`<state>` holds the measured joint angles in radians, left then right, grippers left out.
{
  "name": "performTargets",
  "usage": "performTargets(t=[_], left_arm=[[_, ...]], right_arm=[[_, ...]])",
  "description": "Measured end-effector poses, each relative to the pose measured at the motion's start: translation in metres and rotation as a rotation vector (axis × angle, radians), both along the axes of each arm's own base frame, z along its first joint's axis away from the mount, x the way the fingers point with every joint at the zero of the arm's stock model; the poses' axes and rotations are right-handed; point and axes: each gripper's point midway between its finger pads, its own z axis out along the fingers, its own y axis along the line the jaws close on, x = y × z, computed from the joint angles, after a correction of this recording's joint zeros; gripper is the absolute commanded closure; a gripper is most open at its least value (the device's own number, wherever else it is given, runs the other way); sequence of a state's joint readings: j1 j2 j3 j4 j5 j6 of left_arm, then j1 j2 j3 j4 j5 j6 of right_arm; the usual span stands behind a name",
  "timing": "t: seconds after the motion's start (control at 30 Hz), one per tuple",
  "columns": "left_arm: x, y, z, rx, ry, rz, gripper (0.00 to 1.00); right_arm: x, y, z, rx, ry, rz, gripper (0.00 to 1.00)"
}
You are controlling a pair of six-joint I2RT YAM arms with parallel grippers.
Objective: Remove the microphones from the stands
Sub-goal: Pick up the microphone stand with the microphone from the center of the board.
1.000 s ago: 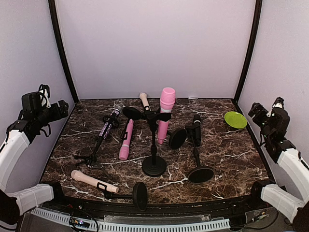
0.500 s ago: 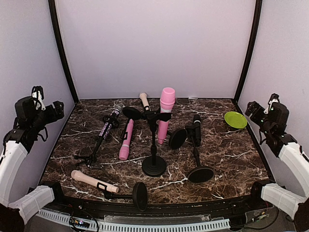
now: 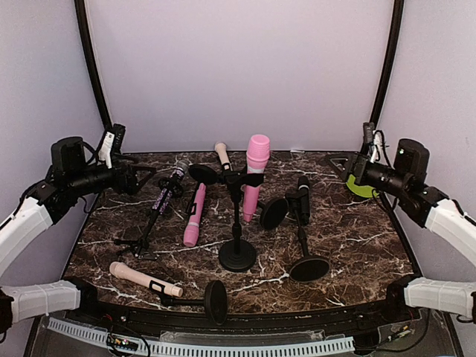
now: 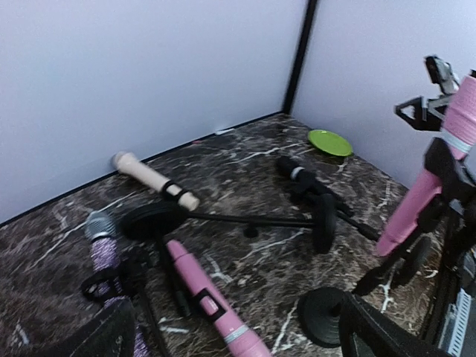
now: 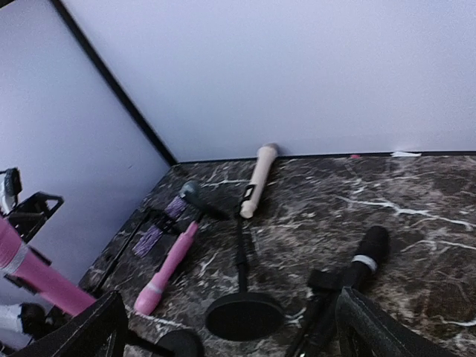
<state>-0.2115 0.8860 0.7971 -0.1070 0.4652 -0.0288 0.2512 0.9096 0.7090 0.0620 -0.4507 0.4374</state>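
Microphone, pink, was touched by neither set of fingers. Left fingers were spread wide, nothing held, raised over the left desk edge. Right fingers were likewise spread and empty, raised at the right edge near green plate. Microphone was clipped, tilted, in upright black stand at mid desk. Second pink mic was laid just left.

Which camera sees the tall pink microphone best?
Top external: the whole pink microphone shows, clipped in its stand. Left wrist catches it at the right edge, top cut off. Right wrist shows just a slice at the left edge.
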Motion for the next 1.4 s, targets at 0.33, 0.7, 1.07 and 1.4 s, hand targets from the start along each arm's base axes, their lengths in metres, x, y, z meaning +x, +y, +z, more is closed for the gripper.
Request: performTargets(t=[0.33,0.7,1.07,1.4], left_arm=[[-0.042,-0.127,0.046,-0.053,-0.117,-0.537,0.02],[-0.072,-0.181,0.015,-0.061,-0.046,-0.72,0.02],[-0.087,-0.208,-0.017,0.02,-0.025,-0.755,0.09],[-0.079,-0.221,-0.016,-0.049,0.013,-0.737,0.15]], right_arm=[[-0.062,0.133,0.057,0.029,-0.121,0.484,0.01],[-0.086,0.197,0.036,-0.034,-0.104,0.655,0.01],[-0.079,0.223,0.027,-0.092,-0.149,0.68,0.01],[-0.085,0.23,0.02,-0.116,-0.137,0.707,0.08]])
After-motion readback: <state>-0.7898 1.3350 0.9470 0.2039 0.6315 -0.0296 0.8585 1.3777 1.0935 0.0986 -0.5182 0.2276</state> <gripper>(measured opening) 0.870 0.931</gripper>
